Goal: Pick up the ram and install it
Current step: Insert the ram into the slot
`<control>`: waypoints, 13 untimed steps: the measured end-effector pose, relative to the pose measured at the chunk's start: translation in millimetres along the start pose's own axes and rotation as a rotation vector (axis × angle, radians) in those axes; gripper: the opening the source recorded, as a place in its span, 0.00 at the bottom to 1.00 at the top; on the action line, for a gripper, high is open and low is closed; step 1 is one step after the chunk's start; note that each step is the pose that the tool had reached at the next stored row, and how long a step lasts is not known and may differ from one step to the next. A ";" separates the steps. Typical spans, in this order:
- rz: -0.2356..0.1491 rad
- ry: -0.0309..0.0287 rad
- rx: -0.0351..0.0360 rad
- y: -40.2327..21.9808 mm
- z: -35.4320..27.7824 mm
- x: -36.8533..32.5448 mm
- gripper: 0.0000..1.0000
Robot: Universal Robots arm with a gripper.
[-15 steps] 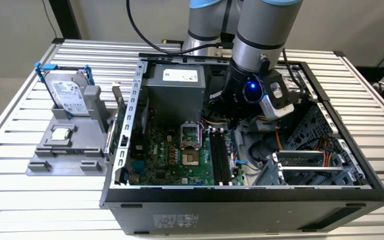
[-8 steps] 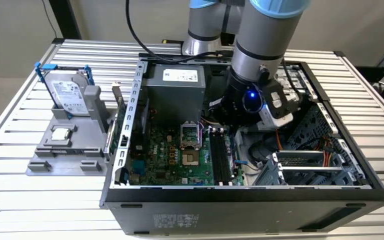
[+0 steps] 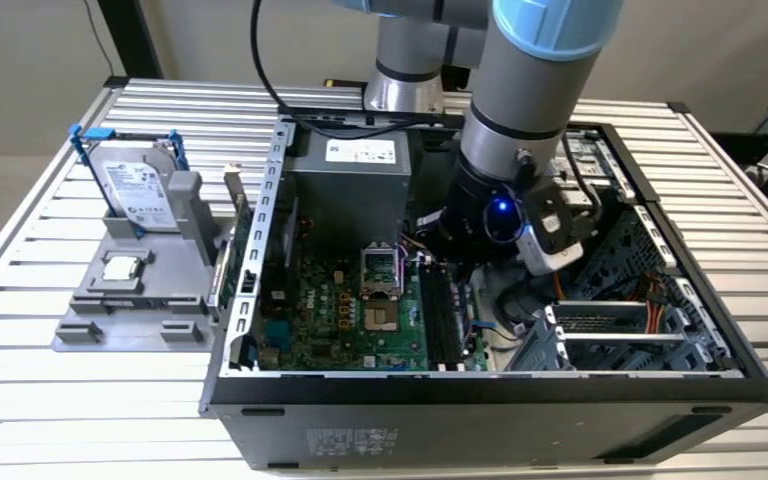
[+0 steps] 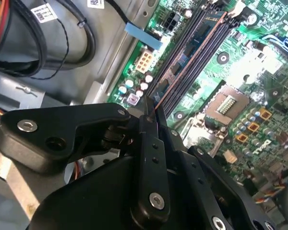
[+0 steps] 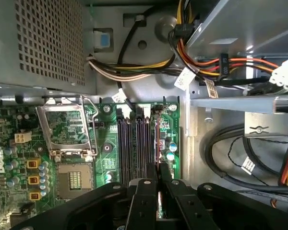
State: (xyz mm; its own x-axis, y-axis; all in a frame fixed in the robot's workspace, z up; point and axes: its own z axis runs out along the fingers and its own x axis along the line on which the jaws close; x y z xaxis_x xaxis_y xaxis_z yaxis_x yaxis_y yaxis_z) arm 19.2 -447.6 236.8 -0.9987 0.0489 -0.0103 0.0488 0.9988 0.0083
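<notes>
Claw (image 5: 157, 168), black and two-fingered: the fingers are pressed together on the ram (image 5: 157, 141), a long, thin, flat circuit board seen edge-on as a reddish-brown strip in both wrist views. The claw (image 4: 152, 114) grips it at one point along its upper edge.

Location: the ram stands on edge in line with the long black plastic memory slots (image 5: 134, 143) of the green motherboard (image 3: 317, 320), on the side nearest the drive bay, inside the open black-and-grey computer case (image 3: 491, 410). Whether it is seated in a slot cannot be told.

Handling, as a judgement: light and stiff along its length, but thin and fragile. It would likely crack if twisted or loaded unevenly. Its smooth faces could slip in a narrow pinch. Best held by the upper edge or the short ends, clear of the contact edge and the chips.

Labels: a white label sits on the grey metal power supply box (image 3: 360, 150). Another sits on the silver hard drive with blue rails (image 3: 137, 190), which stands outside the case. Small white tags (image 5: 184, 78) hang on the cable bundles. No wording is taken down.
</notes>
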 end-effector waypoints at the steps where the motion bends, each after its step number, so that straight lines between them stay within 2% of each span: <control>1: -0.001 0.0000 0.0000 -0.3 1.6 0.2 0.00; 10: -0.009 0.0003 0.0009 -4.1 13.1 1.9 0.00; 13: -0.012 0.0009 0.0017 -4.5 13.9 2.4 0.00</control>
State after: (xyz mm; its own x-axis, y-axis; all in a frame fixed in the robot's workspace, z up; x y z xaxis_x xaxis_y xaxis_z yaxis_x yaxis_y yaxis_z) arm 16.7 -451.9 222.8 -0.9993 0.0368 -0.0095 0.0367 0.9993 0.0065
